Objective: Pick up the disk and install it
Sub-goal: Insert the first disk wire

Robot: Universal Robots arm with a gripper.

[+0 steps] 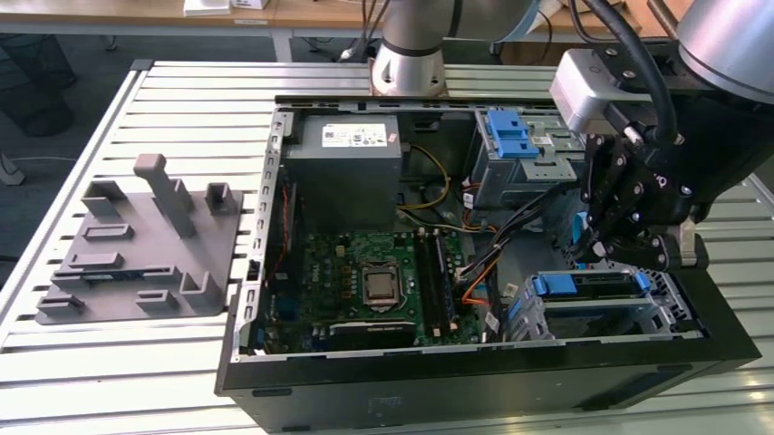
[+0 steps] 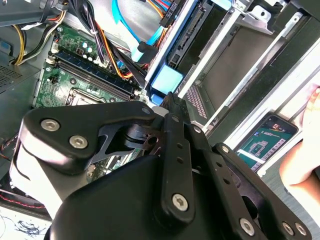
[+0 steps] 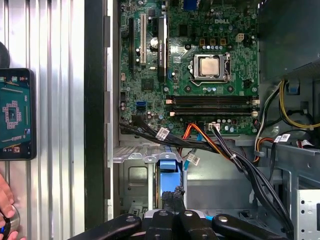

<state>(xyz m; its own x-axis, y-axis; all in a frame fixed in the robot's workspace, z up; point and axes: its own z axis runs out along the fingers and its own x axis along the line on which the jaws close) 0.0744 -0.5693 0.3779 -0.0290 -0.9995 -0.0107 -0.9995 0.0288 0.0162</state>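
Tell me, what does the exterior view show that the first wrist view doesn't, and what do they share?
The exterior view alone takes in the grey fixture block on the slatted table and the arm's base. The first wrist view alone has a phone and a person's hand. Both show the open computer case, its motherboard, and the gripper at the drive cage's blue carrier.

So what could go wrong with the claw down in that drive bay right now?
The claw sits at the blue-framed disk in the drive cage; the disk could jam if pushed in skewed. The cable bundle runs close beside it and could snag. A hand beside the case is near the arm.
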